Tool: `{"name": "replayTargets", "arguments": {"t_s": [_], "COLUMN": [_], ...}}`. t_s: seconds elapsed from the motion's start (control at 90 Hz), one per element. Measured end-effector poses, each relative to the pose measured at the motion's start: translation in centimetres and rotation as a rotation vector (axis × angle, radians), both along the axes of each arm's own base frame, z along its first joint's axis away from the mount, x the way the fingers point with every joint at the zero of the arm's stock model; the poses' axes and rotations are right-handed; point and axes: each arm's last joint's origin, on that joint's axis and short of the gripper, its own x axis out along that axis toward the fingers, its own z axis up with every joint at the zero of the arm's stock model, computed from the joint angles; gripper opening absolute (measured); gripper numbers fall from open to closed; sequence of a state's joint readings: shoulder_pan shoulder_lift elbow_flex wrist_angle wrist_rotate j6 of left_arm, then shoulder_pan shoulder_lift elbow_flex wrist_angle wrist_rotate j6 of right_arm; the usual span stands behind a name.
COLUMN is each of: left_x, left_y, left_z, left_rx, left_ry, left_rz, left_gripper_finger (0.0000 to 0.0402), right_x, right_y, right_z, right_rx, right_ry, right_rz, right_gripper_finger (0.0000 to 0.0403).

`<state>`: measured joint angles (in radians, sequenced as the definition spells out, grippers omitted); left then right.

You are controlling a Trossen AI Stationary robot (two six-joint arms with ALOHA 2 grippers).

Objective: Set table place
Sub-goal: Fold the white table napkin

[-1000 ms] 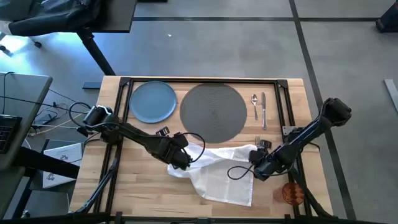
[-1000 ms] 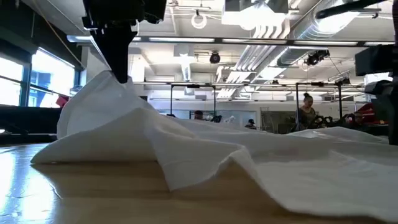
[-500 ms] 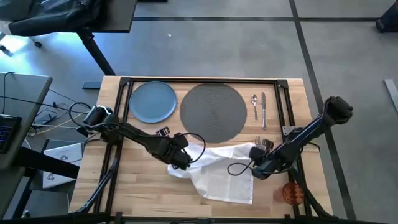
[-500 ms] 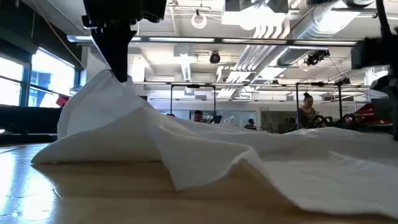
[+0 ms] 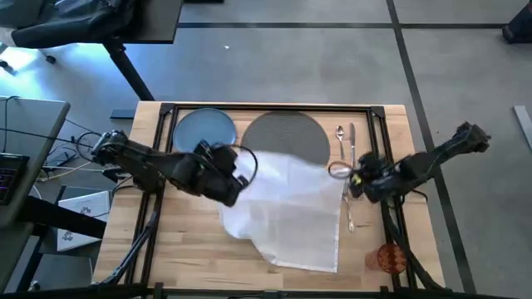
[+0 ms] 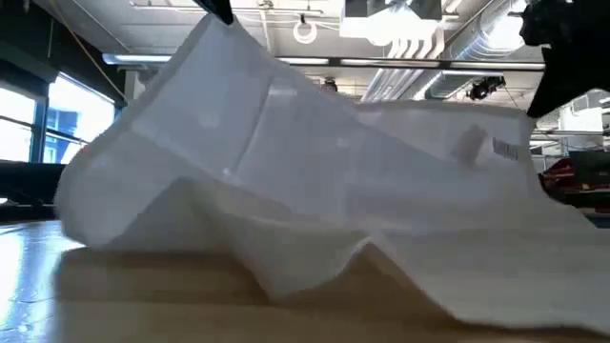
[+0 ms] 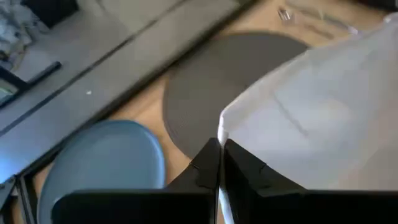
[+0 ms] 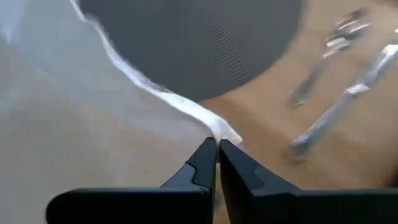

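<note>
You are holding the white napkin [image 5: 291, 208] up by two corners, one in each gripper. The left gripper [image 5: 239, 173] is pinching the corner near the blue plate [image 5: 202, 133], with its jaws closed tight on the cloth. The right gripper [image 5: 346, 179] is pinching the other corner, next to the fork [image 5: 350, 209], and its jaws are closed on the cloth too. Both wrist views are showing a thin edge of napkin squeezed between the dark jaws.

The napkin is looking big, thin and a bit wrinkly. Its top edge is hanging in the air between the two grippers, and the rest is sloping down onto the tabletop [image 5: 191, 249]. It is also covering the near side of the round dark grey mat [image 5: 283, 133].

I think the job is only at its start. The mat is lying in the middle at the back. The plate is sitting beside the mat, not on it. The spoon [image 5: 340, 139] and the knife [image 5: 352, 146] are lying side by side near the mat. The orange cup [image 5: 391, 258] is standing far off at the near corner. You are still needing to fold or lay the napkin, put the plate on the mat, and bring the fork, knife, spoon and cup into place.
</note>
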<state>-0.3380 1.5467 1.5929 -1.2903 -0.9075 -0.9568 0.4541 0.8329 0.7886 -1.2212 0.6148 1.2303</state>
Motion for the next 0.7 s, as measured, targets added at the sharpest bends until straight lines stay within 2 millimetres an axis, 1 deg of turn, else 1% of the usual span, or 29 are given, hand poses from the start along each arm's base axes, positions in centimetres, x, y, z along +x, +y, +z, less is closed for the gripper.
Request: {"name": "replayTargets", "arguments": {"t_s": [0.067, 0.178, 0.233, 0.289, 0.4, 0.533, 0.578, 0.622, 0.667, 0.7], "left_x": [-0.3, -1.0, -1.4, -1.8, -2.5, -2.9, -2.9, -3.0, -3.2, -3.3], "left_y": [0.1, -0.4, -0.7, -0.9, -2.2, -5.5, -6.8, -8.1, -9.0, -9.3], "left_z": [1.0, 2.9, 3.8, 4.6, 5.5, 6.1, 6.6, 7.5, 8.3, 9.0], "left_rx": [0.005, 0.016, -0.021, -0.094, -0.295, -0.657, -0.768, -0.841, -0.874, -0.875], "left_ry": [-0.031, -0.093, -0.133, -0.173, -0.219, -0.286, -0.349, -0.438, -0.533, -0.611], "left_rz": [-0.051, -0.172, -0.237, -0.318, -0.493, -0.691, -0.747, -0.798, -0.824, -0.826], "left_gripper_finger": [0.0000, 0.0000, 0.0000, 0.0000, 0.0000, 0.0000, 0.0000, 0.0000, 0.0000, 0.0000], "right_x": [0.2, 0.7, 0.9, 1.0, 1.2, 1.7, 1.7, 1.7, 1.8, 1.7], "right_y": [-0.3, -0.2, -0.1, 0.1, 1.1, 4.0, 5.0, 6.0, 6.8, 7.1], "right_z": [1.7, 4.6, 6.0, 7.3, 8.6, 9.1, 9.4, 10.1, 10.9, 11.8], "right_rx": [-0.030, -0.064, -0.058, -0.014, 0.182, 0.566, 0.689, 0.786, 0.858, 0.881], "right_ry": [-0.022, -0.064, -0.078, -0.082, -0.059, -0.054, -0.070, -0.110, -0.175, -0.233], "right_rz": [0.041, 0.131, 0.171, 0.228, 0.399, 0.673, 0.741, 0.801, 0.852, 0.880], "right_gripper_finger": [0.0000, 0.0000, 0.0000, 0.0000, 0.0000, 0.0000, 0.0000, 0.0000, 0.0000, 0.0000]}}
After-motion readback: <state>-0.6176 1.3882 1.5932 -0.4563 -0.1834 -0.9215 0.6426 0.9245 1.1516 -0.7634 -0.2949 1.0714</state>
